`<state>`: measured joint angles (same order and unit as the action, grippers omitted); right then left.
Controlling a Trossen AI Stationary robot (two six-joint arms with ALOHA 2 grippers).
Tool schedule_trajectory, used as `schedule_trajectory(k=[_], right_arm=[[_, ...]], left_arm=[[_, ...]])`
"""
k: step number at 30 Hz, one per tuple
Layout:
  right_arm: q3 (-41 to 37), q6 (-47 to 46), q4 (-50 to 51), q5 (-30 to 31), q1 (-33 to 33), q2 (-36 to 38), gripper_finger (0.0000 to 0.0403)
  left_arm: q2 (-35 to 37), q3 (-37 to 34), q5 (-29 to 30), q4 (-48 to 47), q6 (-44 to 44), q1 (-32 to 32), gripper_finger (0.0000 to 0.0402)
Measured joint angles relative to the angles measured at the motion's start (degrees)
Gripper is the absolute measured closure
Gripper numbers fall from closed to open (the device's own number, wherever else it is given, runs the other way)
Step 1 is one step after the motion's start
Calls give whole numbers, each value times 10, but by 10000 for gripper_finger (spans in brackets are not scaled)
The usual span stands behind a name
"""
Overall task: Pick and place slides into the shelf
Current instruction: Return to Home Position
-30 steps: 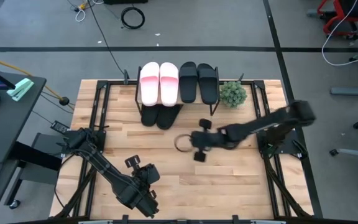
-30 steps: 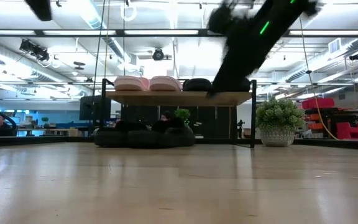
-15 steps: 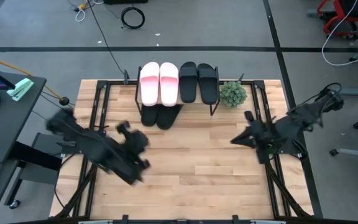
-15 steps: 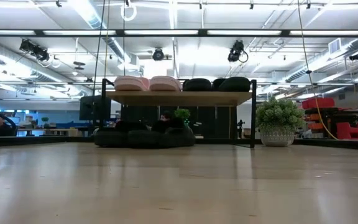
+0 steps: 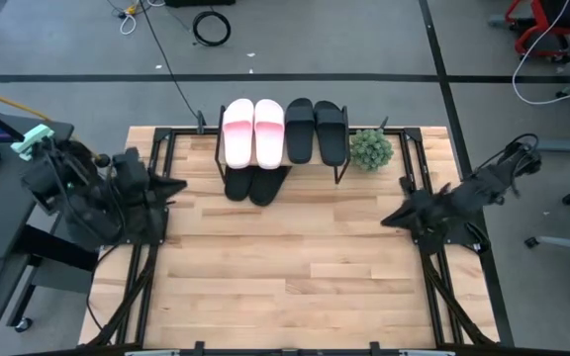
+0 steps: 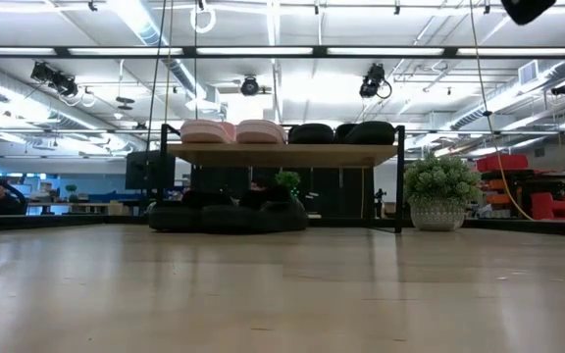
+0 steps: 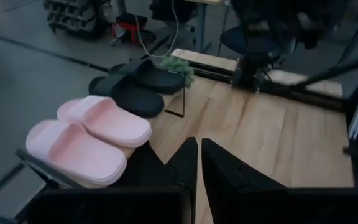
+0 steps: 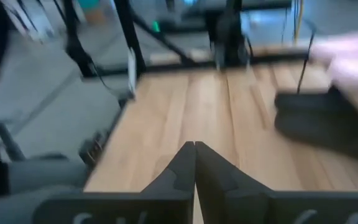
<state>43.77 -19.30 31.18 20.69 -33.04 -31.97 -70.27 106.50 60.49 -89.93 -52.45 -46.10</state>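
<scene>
High view: all six slides are put away. The pink slides [image 5: 253,129] and two black slides [image 5: 316,131] lie side by side on top of the shelf [image 5: 340,166], and the lower black slides [image 5: 250,185] are tucked beneath it with their ends poking out. With nothing loose on the table [image 5: 295,267], both arms sit folded at its edges. The left gripper [image 5: 171,185] is at the left rim and the right gripper [image 5: 389,219] at the right rim, each well apart from the shelf. A small plant [image 5: 369,148] stands just beside the shelf.

Low view: the top board carries the four slides level, and the lower pair [image 6: 229,216] rests flat between the legs, so the job looks finished.

Left wrist view: the left gripper [image 7: 199,163] holds nothing, its fingers drawn together but for a thin slit.

Right wrist view: the right gripper [image 8: 194,157] is empty, its fingers pressed together, pointing across bare boards.
</scene>
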Motion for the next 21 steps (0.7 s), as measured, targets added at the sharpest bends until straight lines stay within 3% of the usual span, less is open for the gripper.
schedule_trajectory(k=[5,9,11,13,16,18,21], right_arm=[[1,52,-10,-5,0,97,389],[-28,55,-41,-12,0,126,388],[-31,51,-47,-16,0,127,387],[-30,56,-50,-16,0,125,388],[-27,81,-79,-16,0,125,389],[-25,96,-99,-16,0,125,389],[-25,101,-100,-31,0,124,387]], left_arm=[[-4,-3,0,6,-11,-8,371],[-4,-61,-14,134,24,-16,362],[-9,-90,-53,250,99,-21,359],[-10,-108,-108,399,238,-23,357],[5,-108,-274,601,445,-9,357],[17,-108,-378,654,520,14,361],[42,-109,-399,588,505,69,370]])
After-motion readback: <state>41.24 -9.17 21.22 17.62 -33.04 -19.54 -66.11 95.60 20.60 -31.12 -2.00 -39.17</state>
